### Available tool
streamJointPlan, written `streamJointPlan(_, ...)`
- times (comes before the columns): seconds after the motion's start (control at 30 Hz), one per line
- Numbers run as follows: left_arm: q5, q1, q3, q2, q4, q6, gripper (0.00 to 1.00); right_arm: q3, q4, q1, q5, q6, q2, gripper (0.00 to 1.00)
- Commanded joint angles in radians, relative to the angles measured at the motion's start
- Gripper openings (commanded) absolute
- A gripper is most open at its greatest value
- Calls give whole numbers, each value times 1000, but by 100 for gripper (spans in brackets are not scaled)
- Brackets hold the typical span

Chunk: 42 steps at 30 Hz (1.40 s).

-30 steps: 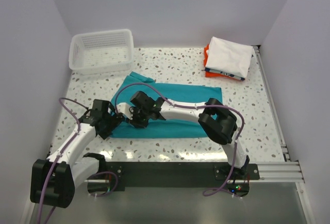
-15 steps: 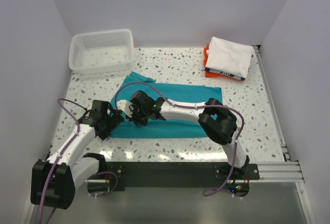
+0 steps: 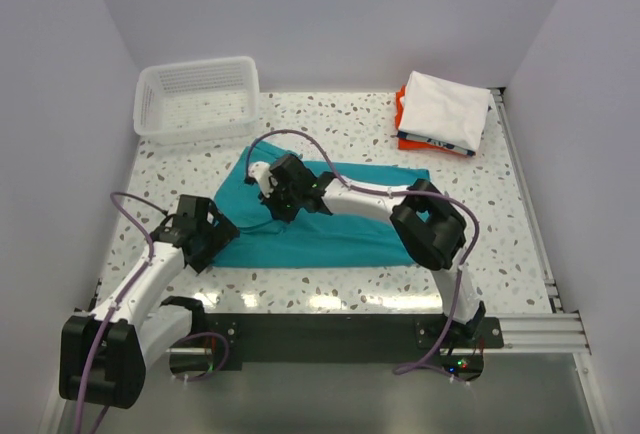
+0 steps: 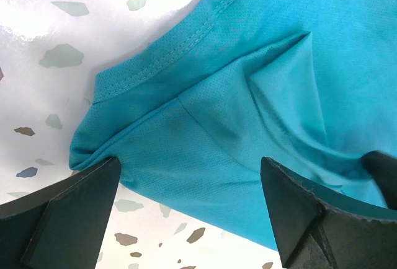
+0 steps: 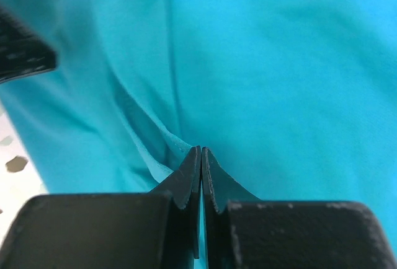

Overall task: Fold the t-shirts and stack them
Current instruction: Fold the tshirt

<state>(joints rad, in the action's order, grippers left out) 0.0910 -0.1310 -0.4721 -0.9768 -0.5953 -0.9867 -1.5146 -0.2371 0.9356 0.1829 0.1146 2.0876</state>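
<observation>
The teal t-shirt point(image 3: 345, 219) lies part-folded across the middle of the table. My right gripper point(image 3: 279, 197) is shut on a thin fold of this teal t-shirt point(image 5: 279, 83) near its left end and lifts it. My left gripper point(image 3: 218, 237) is open, its jaws wide apart over the shirt's front-left corner point(image 4: 205, 145), holding nothing. A stack of folded t-shirts, white on top point(image 3: 444, 106), orange point(image 3: 400, 110) and a dark-edged one point(image 3: 432, 143) below, sits at the back right.
A white slatted plastic basket point(image 3: 197, 100) stands at the back left corner. White walls close in the table on three sides. A metal rail point(image 3: 527, 204) runs along the right edge.
My right gripper has moved back and a little up with the teal cloth, pulling the shirt's left part toward the back. My left gripper has stayed near the front-left corner.
</observation>
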Motion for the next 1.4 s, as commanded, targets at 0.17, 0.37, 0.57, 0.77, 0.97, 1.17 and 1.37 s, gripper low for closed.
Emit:
streamJointPlan(0.17, 26, 10, 7, 6, -9, 6, 100, 5, 38, -60, -39, -139, -31, 0)
streamJointPlan(0.37, 27, 10, 9, 6, -12, 11, 100, 1, 10, -61, -75, -194, -29, 34)
streamJointPlan(0.57, 29, 10, -7, 18, -26, 11, 100, -28, -46, -61, -215, -262, -87, 99)
streamJointPlan(0.77, 23, 10, -46, 47, -46, 25, 100, 40, -62, -61, -388, -383, -250, 99)
streamJointPlan(0.97, -8, 10, -123, 41, -48, 60, 100, 264, -134, -101, -545, -536, -497, 99)
streamJointPlan(1.17, -131, 1, -132, 4, 69, 83, 100, 506, -238, -170, -540, -674, -728, 99)
streamJointPlan(1.37, -142, -137, -190, -158, 179, 59, 100, 695, -269, -207, -511, -740, -857, 99)
